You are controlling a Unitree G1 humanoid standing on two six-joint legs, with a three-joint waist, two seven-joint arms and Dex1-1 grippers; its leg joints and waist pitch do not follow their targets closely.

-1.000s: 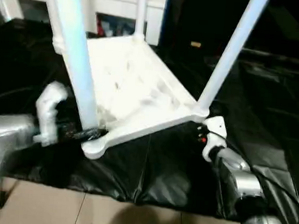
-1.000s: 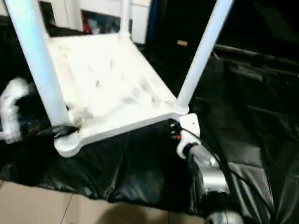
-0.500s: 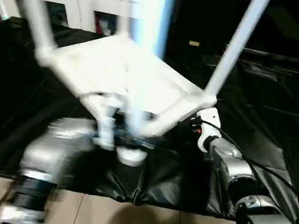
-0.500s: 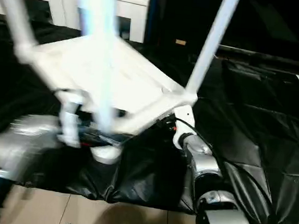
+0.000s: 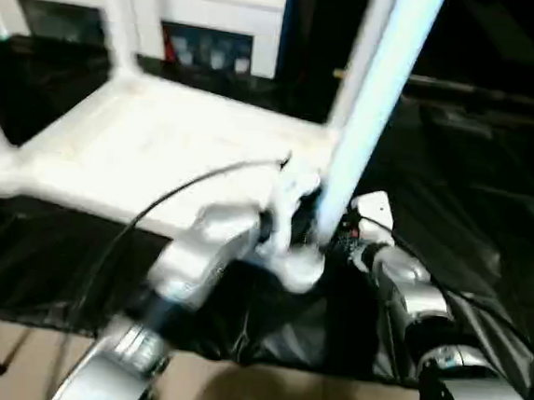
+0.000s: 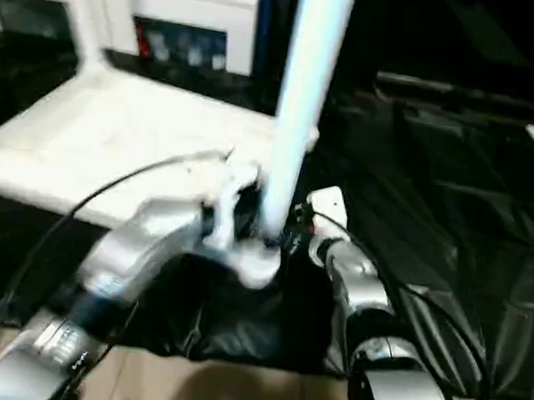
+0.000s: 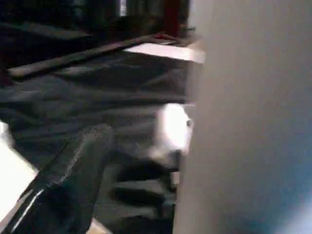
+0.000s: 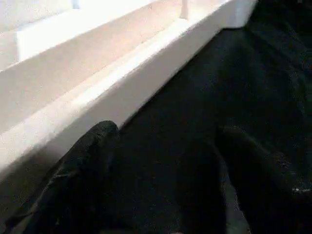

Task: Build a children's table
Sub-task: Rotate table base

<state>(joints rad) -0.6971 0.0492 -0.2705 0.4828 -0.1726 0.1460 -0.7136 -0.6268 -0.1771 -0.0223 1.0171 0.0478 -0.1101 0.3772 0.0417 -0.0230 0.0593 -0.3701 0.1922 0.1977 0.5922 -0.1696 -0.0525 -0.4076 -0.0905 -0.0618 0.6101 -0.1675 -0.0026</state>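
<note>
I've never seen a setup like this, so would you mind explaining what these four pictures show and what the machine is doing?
This is a humanoid robot with two silver arms, each ending in a two-fingered black gripper. Two pictures come from cameras on its head, looking down; two come from cameras on its wrists. A white children's table lies upside down on black sheeting, its legs pointing up. The left gripper sits at the base of the nearest leg, its jaws wide around it. The right gripper is open beside the tabletop's edge, over the sheeting. A white cabinet stands behind.

Nearest leg (image 5: 373, 106) — motion-blurred, top cut off by frame edge.
</note>
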